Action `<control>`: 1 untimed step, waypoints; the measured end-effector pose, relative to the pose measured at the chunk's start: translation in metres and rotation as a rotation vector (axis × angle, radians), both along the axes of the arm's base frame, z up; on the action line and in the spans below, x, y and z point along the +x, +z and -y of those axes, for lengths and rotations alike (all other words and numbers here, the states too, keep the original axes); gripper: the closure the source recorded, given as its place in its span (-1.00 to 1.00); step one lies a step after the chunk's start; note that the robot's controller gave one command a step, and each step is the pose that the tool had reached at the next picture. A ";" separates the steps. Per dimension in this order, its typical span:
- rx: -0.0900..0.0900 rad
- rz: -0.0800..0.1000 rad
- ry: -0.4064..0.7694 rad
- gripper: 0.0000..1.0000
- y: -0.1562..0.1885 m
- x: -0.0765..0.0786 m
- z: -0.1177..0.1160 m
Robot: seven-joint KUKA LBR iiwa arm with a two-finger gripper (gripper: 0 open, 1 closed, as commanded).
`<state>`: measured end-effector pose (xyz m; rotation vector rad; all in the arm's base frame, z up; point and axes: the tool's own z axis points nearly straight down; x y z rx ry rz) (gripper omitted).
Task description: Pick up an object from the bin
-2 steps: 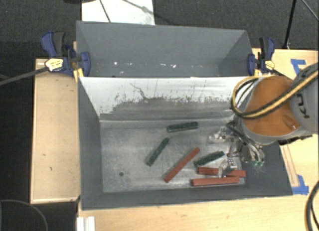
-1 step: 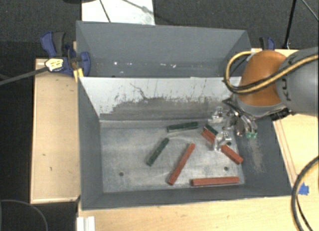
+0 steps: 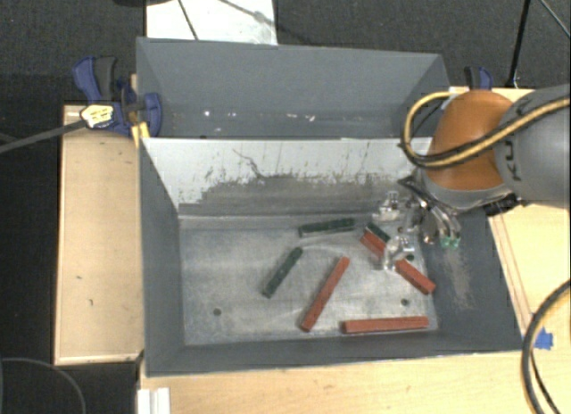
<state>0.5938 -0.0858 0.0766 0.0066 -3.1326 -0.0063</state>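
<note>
Red stick (image 3: pixel 416 277) at three o'clock may slip if my claw (image 3: pixel 395 244), wide or narrow I cannot tell, pinches it crooked.

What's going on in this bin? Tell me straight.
The arm reaches in from the right, and its gripper is low over a slanting red stick on the right side of the bin. Whether it grips that stick cannot be told. Five others lie loose on the floor: the middle green stick, the back green stick, the partly hidden green stick beside the slanting red one, the middle red stick and the front red stick.
</note>
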 end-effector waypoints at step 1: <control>-0.004 0.012 -0.022 1.00 0.087 -0.003 -0.010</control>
